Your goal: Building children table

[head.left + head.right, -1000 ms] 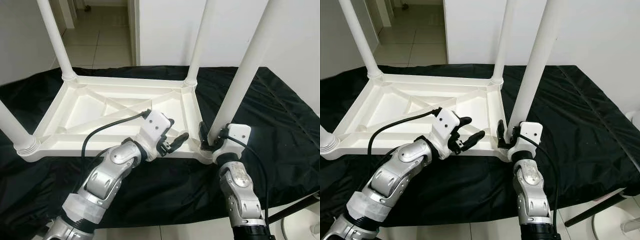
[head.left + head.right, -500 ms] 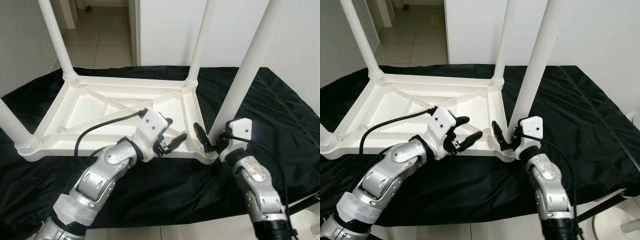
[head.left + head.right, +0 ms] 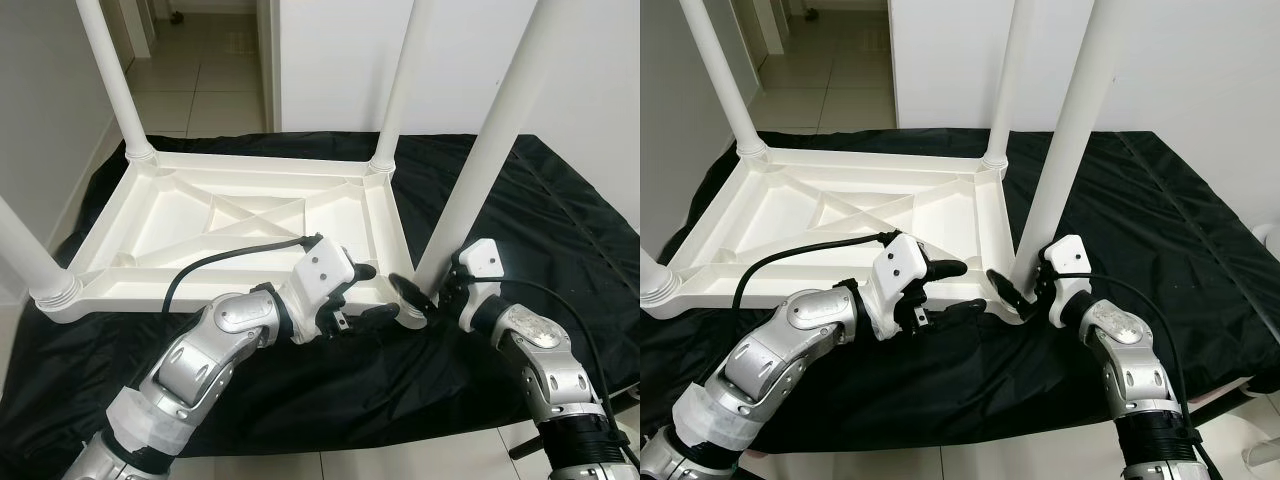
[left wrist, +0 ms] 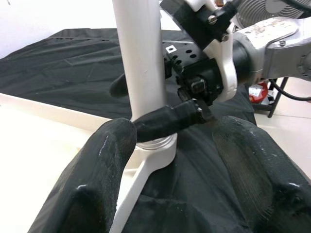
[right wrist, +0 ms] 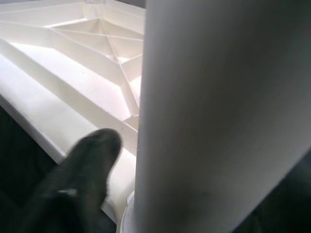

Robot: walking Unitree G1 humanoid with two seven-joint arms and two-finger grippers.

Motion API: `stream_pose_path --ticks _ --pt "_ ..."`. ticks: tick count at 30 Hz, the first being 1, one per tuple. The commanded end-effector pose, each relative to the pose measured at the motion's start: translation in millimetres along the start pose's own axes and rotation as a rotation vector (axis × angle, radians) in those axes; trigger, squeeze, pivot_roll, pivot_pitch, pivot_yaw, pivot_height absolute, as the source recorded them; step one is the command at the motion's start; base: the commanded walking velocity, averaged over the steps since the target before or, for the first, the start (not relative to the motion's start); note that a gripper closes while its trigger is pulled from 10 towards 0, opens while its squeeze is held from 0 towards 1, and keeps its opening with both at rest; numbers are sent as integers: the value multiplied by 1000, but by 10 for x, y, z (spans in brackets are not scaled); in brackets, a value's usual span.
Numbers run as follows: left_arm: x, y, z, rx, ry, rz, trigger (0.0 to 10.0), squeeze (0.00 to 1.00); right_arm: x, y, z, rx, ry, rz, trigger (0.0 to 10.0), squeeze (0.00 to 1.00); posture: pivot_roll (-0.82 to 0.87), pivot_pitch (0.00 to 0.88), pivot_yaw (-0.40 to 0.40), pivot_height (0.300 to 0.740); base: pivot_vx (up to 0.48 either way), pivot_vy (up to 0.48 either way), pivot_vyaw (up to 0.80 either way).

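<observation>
— Where is the table, and why is it lying like that?

— The white table top (image 3: pixel 240 215) lies upside down on the black cloth (image 3: pixel 560 230), so the sockets face up and the legs can go in from above. I count four legs standing, one at each corner.

— What is your right gripper (image 3: pixel 425 293) doing?

— It sits at the base of the near right leg (image 3: pixel 478 170), fingers either side of the post, low by the socket. I judge that is to seat or turn it. Whether they truly pinch it, I cannot tell.

— And the left gripper (image 3: pixel 362 295)?

— Fingers spread, holding nothing. One lies above the table's near rim, one below, just beside that corner, probably to steady the top.
</observation>
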State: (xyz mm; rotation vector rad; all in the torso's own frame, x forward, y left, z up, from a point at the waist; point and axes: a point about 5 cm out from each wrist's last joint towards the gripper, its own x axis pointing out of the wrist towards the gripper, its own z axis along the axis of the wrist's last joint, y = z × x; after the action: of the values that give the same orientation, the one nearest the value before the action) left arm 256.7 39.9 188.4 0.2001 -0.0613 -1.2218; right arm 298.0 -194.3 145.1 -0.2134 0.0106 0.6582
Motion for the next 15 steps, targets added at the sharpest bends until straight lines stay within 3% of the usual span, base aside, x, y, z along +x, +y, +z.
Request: stream_pose_path --ticks 1,2,9,10,11,15 --pt "7 -14 -11 -13 11 5 10000 0 3 -23 2 -1 2 20 2392 0 -62 12 -29 740 0 0 0" --pt "9 0 -22 -13 14 17 10000 0 2 -34 -7 4 3 28 0 0 -63 11 -26 740 0 0 0" --pt "40 86 -85 -33 25 100 10000 0 0 -39 -61 21 7 31 0 0 -70 8 -26 740 0 0 0" --pt "51 121 -114 -35 38 136 10000 0 -3 -20 -67 33 2 15 4314 0 -73 7 -24 740 0 0 0" --pt "62 150 -142 -39 49 165 10000 0 -3 -7 -69 53 -10 -10 10000 0 -73 7 -24 740 0 0 0" --pt "71 178 -175 -47 60 197 10000 0 -2 12 -71 80 -26 -48 10000 0 -77 6 -26 740 0 0 0"
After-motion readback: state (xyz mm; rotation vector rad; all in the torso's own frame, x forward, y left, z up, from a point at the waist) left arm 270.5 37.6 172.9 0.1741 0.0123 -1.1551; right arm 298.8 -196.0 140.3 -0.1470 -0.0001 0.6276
